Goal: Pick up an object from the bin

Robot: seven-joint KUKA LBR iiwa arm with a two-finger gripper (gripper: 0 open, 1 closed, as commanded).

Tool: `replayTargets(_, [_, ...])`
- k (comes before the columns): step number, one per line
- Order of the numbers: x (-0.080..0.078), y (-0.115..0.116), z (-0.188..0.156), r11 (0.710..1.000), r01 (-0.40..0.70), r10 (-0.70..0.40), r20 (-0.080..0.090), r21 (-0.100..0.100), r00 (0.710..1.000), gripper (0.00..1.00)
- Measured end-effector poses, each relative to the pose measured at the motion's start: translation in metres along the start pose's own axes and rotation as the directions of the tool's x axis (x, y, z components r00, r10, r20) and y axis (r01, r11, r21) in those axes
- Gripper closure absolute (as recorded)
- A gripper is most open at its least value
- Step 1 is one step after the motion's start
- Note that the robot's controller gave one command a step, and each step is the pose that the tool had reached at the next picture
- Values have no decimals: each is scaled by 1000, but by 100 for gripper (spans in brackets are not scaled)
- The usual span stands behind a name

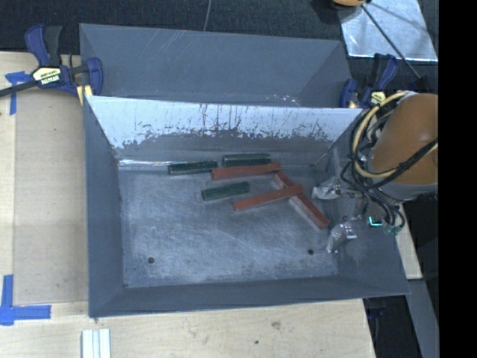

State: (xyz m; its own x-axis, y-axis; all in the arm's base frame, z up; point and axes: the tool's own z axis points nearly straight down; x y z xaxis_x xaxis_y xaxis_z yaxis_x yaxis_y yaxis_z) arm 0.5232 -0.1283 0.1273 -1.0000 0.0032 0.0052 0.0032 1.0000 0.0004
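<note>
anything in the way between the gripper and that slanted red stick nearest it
Nothing visible. The gripper is at the right end of the bin floor, with the slanted red-brown stick directly beside it, toward the view's left. The other red and green sticks lie farther off, beyond it.

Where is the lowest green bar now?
The green bar lies in the bin's middle, just below the long red bar in the view, left of the tool.
</note>
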Motion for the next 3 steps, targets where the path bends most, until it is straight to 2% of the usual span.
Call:
replayTargets(1, [-2,0,-4,1000,2,-2,8,2,1000,0])
replayTargets(2, [-33,8,51,965,-263,263,22,-3,964,100])
replayTargets(3, [-33,8,51,965,-263,263,22,-3,965,100])
